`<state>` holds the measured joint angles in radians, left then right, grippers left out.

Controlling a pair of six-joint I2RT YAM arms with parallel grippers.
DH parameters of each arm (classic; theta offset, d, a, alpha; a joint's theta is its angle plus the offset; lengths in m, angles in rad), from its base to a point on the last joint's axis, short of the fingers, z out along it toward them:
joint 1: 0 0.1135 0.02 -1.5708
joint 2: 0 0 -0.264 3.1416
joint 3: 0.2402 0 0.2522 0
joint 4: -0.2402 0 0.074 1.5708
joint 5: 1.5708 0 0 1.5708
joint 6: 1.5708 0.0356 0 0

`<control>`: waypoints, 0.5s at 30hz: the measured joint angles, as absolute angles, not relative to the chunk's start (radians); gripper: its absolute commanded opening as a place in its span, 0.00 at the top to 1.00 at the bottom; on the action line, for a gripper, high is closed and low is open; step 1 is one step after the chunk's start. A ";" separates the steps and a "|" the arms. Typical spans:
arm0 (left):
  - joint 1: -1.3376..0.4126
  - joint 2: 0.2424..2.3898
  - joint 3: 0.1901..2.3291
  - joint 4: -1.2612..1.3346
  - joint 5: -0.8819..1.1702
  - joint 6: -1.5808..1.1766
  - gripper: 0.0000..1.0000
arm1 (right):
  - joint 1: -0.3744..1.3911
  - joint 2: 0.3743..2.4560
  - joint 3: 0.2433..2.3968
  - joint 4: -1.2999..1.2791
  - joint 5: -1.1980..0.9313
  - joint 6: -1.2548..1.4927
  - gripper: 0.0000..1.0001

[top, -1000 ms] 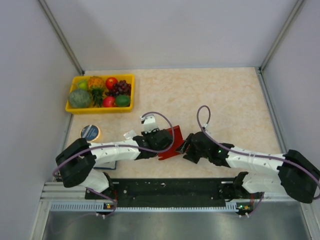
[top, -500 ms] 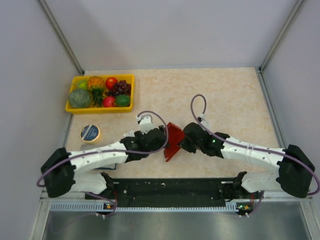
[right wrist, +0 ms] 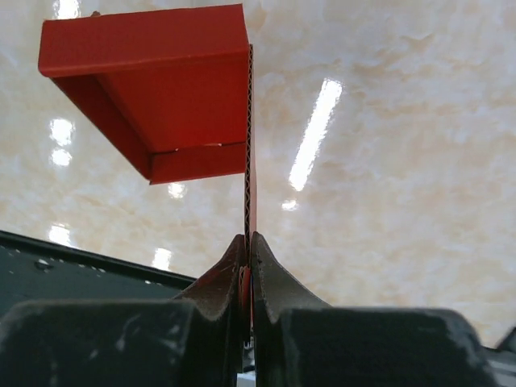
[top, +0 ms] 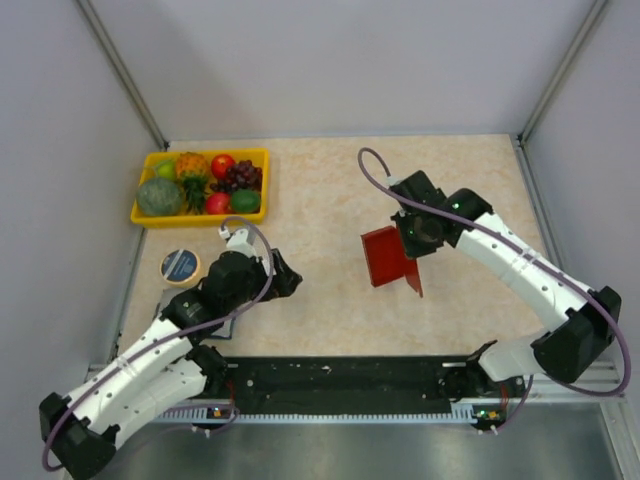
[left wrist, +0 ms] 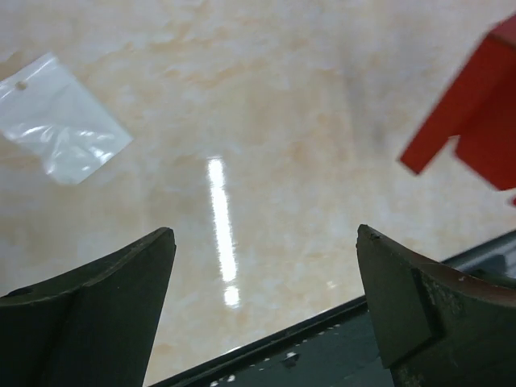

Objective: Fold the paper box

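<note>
The paper box (top: 387,258) is bright red cardboard, partly folded, held up above the table at centre right. My right gripper (top: 418,240) is shut on one of its thin panels. In the right wrist view the panel's edge (right wrist: 249,145) runs straight up from between the pinched fingers (right wrist: 249,242), with folded walls (right wrist: 161,89) to the upper left. My left gripper (top: 285,278) has drawn back to the left and stands wide open with nothing in it. In the left wrist view, bare table lies between its spread fingers (left wrist: 266,266), and a corner of the box (left wrist: 472,121) shows at far right.
A yellow tray (top: 200,215) of toy fruit sits at the back left. A round blue-lidded tin (top: 181,265) lies near the left arm. A small clear plastic bag (left wrist: 60,117) lies on the table. The black rail (top: 340,378) runs along the near edge.
My left gripper let go of the box, opened wide and pulled back to the left. My right gripper closed on the box and carried it up and away to the right.
</note>
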<state>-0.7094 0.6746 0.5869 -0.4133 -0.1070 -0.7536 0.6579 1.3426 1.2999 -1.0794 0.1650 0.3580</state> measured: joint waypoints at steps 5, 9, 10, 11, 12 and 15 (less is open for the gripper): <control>-0.582 0.900 0.610 -0.512 -0.068 -0.734 0.02 | 0.673 1.447 1.453 -1.190 0.186 0.170 1.00; -0.493 1.139 0.746 -0.615 -0.069 -0.738 0.02 | 0.731 1.551 1.489 -1.237 0.215 0.038 1.00; -0.469 1.186 0.781 -0.639 -0.073 -0.745 0.02 | 0.751 1.584 1.497 -1.245 0.228 0.008 1.00; -0.453 1.220 0.805 -0.655 -0.077 -0.753 0.02 | 0.766 1.616 1.507 -1.252 0.235 -0.014 0.98; -0.428 1.262 0.841 -0.686 -0.084 -0.765 0.02 | 0.778 1.653 1.519 -1.254 0.243 -0.038 0.95; -0.392 1.326 0.887 -0.726 -0.101 -0.804 0.02 | 0.797 1.726 1.551 -1.252 0.265 -0.088 0.91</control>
<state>-0.3923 1.3262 0.8867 -0.7261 -0.1005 -0.8040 0.7971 1.7256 1.5513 -1.2522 0.2653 -0.0883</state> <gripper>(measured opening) 0.976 0.052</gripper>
